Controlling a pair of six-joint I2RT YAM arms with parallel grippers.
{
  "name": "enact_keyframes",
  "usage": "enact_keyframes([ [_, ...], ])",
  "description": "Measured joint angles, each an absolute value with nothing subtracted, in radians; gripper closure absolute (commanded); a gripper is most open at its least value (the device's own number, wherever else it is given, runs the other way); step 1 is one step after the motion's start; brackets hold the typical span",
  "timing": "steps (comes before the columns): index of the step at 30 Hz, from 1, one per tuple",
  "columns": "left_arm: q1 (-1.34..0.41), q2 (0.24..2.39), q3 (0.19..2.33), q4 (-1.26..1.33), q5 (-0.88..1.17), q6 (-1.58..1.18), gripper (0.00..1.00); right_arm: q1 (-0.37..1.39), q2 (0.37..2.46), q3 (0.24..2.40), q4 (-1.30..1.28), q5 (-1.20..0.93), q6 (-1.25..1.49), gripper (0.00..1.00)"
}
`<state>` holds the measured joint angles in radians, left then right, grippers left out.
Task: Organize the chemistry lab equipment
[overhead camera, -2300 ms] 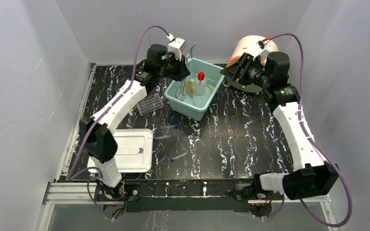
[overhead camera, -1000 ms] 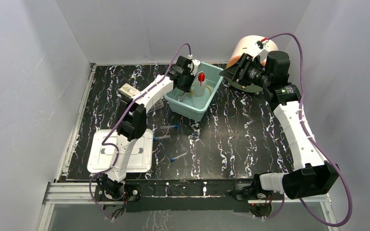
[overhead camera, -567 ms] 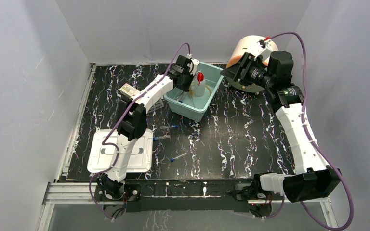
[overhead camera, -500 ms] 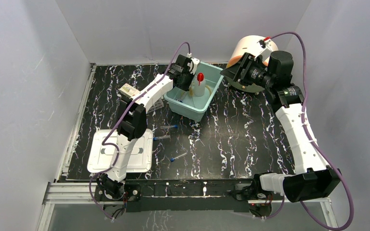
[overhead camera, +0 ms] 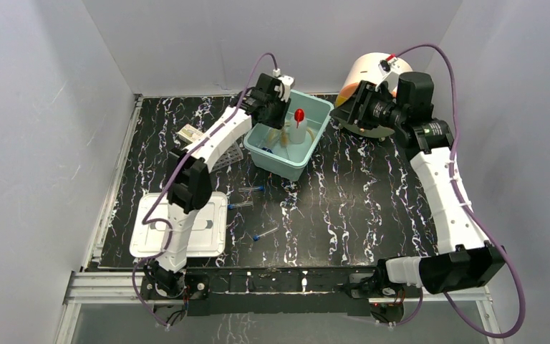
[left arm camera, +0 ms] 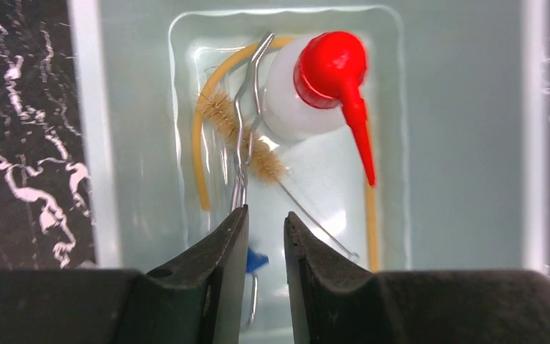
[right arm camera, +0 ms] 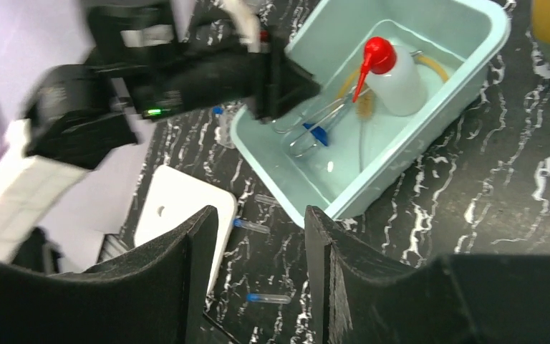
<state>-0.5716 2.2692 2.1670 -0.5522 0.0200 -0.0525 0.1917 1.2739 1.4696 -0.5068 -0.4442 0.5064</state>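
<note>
The grey tube rack [overhead camera: 229, 156] is seen on the bench [overhead camera: 372, 201] near three blue-capped tubes [overhead camera: 252, 189]. The left end effector [left arm camera: 261, 228], slightly parted and empty, is held over the teal bin [left arm camera: 465, 143], where metal tongs [left arm camera: 242, 179], tan rubber tubing [left arm camera: 199, 158] and the wash bottle [left arm camera: 304, 89] are gathered. The right end effector [right arm camera: 258, 236] is spread, empty.

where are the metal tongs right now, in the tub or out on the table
In the tub: the metal tongs lie inside the teal tub, right beside the wash bottle.

Teal bin [overhead camera: 287, 165], white lid [overhead camera: 211, 231], black marbled table [overhead camera: 358, 204], round peach drum [overhead camera: 372, 66]
</note>
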Motion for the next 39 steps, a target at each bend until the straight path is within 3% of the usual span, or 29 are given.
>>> enact_keyframes([
  [8, -0.569, 1.906, 1.965, -0.506, -0.004, -0.141, 0.67, 0.226, 1.343, 1.533, -0.607, -0.416, 0.385, 0.42],
  [21, -0.44, 1.452, 1.33, -0.458, -0.297, -0.403, 0.41, 0.657, 1.386, 1.468, -0.522, -0.245, 0.258, 0.4],
  [26, -0.311, 1.357, 1.25, -0.508, -0.286, -0.521, 0.32, 0.812, 1.411, 1.423, -0.513, -0.169, 0.175, 0.42],
  [39, -0.096, 1.341, 1.078, -0.548, -0.088, -0.687, 0.29, 1.02, 1.705, 1.398, -0.418, -0.039, -0.024, 0.39],
])
